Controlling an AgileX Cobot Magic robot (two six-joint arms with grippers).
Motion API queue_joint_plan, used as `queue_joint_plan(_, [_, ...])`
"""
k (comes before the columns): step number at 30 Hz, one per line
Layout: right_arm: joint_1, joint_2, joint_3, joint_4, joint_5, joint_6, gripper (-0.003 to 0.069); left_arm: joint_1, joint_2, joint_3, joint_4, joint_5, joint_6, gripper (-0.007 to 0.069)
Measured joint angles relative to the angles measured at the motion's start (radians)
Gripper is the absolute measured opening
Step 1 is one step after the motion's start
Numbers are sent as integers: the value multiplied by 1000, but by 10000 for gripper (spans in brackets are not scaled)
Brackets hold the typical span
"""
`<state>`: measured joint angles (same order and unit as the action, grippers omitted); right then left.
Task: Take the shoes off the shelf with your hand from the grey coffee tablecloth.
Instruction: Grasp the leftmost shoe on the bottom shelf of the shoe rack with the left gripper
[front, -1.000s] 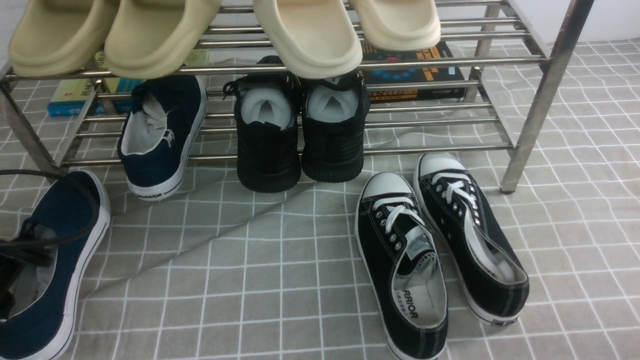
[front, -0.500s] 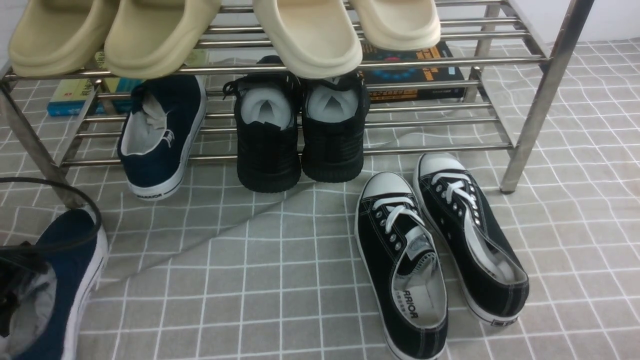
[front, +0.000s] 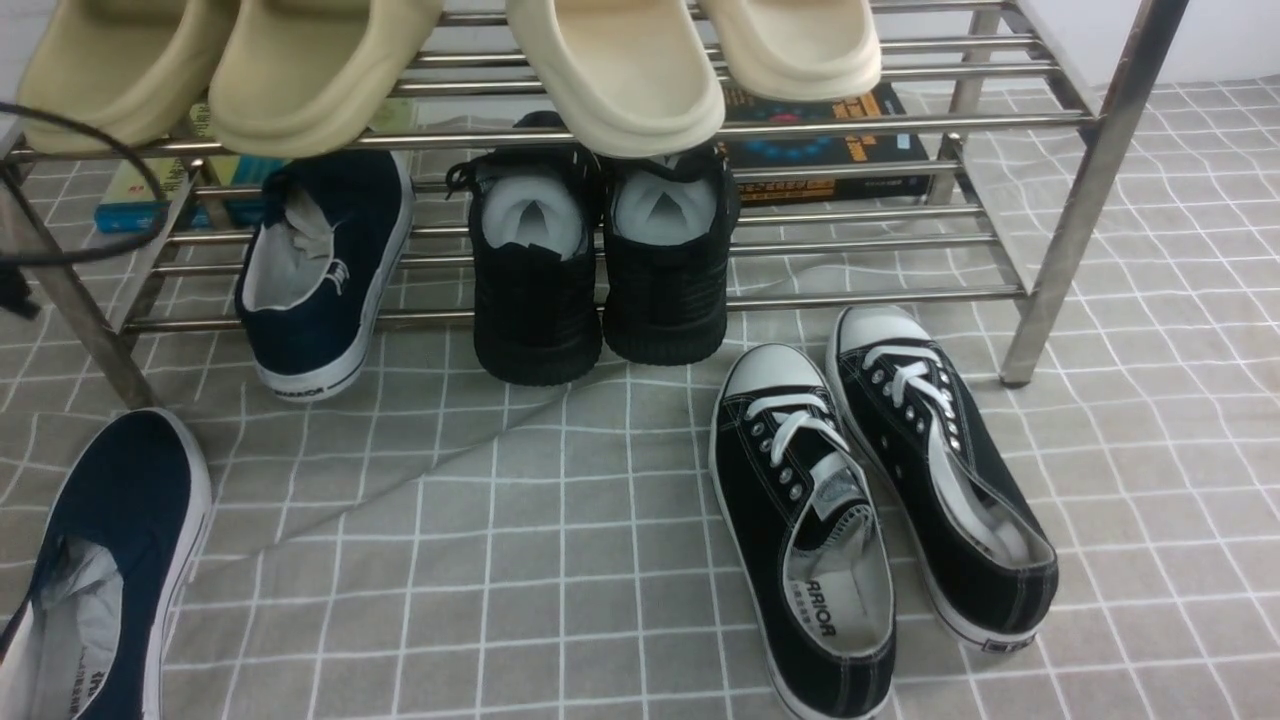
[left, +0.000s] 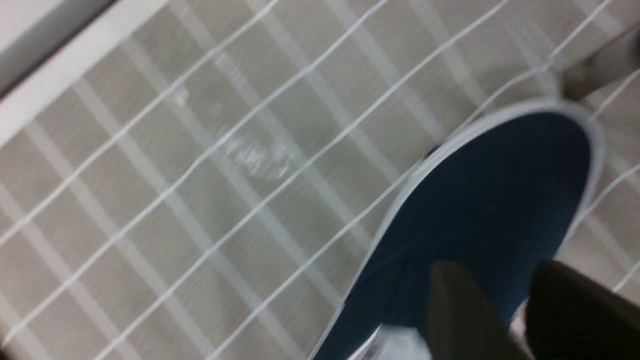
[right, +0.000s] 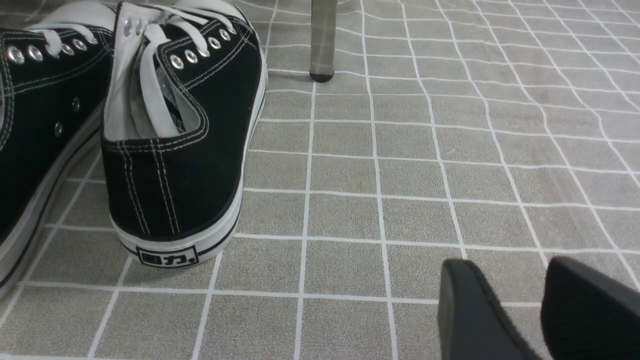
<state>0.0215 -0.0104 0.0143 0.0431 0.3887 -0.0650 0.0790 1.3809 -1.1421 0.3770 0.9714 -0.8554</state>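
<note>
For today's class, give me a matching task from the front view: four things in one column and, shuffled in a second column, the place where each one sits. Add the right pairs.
Things
1. beige slides
2. all-black sneakers
3. black lace-up sneakers
4. dark book

Places
A. on the tablecloth, in front of the shelf
B. on the shelf's top tier
C. lying flat, seen through the shelf's bars
D. on the shelf's lower tier, heels over the front bar

Pairs: 1-B, 2-D, 3-A, 4-C
</note>
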Motion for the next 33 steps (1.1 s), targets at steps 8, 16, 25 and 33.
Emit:
queue_joint_plan(8, [0,0,0,0,0,0,239,0,207,-82,26,-196,23,1])
queue_joint_plan(16, [0,0,0,0,0,0,239,0,288,-90,46,-324,3,1])
queue_joint_plan(25, [0,0,0,0,0,0,239,0,302,-90,139,-435,-59,2])
queue_joint_plan(33, [0,0,0,0,0,0,239,-2,284,-90,110,-416,-71,6])
